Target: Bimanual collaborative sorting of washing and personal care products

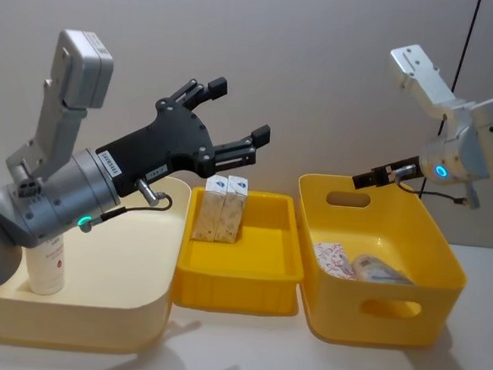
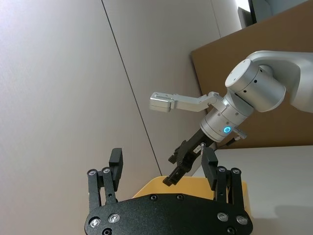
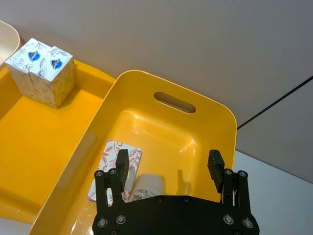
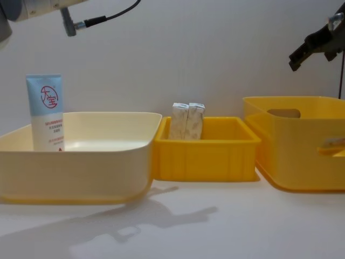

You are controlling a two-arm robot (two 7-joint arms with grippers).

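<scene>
A pale-blue-and-white tube point(image 1: 48, 264) point(image 4: 45, 110) with a red round logo stands upright at the left of the cream bin point(image 1: 127, 316). Two cream cartons point(image 1: 220, 207) point(image 4: 187, 121) point(image 3: 41, 71) stand side by side at the back of the middle yellow tray point(image 1: 239, 290). In the deep yellow bin point(image 1: 389, 330) lie a white carton with red print point(image 1: 334, 259) point(image 3: 113, 169) and another tube point(image 1: 380, 269) point(image 3: 146, 187). My left gripper point(image 1: 238, 110) point(image 2: 163, 160) hangs open and empty, high above the cream bin and tray. My right gripper point(image 1: 359, 178) point(image 3: 168, 164) point(image 4: 302, 51) is open and empty above the deep bin's back rim.
The three containers stand in a row on a white table, touching or nearly so. A plain wall rises close behind them. A bare strip of table point(image 4: 205, 221) lies in front of the bins.
</scene>
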